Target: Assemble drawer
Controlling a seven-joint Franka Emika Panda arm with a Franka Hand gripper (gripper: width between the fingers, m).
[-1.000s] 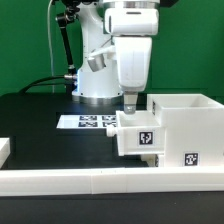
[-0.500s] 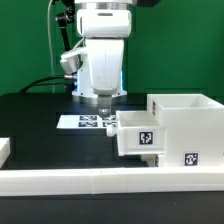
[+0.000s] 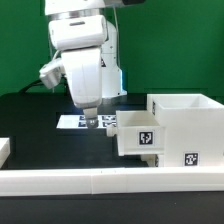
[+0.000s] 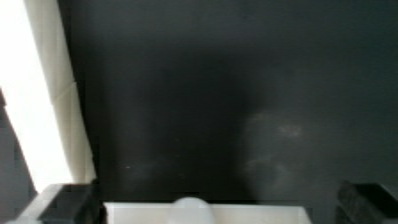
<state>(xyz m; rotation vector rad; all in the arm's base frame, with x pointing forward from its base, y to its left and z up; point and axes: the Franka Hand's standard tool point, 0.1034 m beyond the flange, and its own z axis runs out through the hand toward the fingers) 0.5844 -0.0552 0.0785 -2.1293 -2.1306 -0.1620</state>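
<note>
White plastic fills the exterior view's right: the drawer (image 3: pixel 172 132) stands on the black desk (image 3: pixel 35 125), its big box shell open at the top, with a smaller tray pushed partway into the side facing the exterior view's left. That tray carries a square tag on its front, and another tag shows low on the shell's near wall. A long low white rail (image 3: pixel 110 180) runs across the front, just before the drawer. Behind, flat on the desk, lies the marker board (image 3: pixel 92 122).

My tool (image 3: pixel 90 121) hangs over the bare desk in front of the marker board, to the exterior view's left of the drawer and apart from it, touching none of the plastic. It holds nothing. My fingers sit close in the exterior view, yet the wrist view shows two dark fingertips (image 4: pixel 64 200) at opposite edges, so they stand spread. Between them, the wrist view catches a white tray edge (image 4: pixel 187 211) with a rounded knob, and a white strip along one side.
</note>
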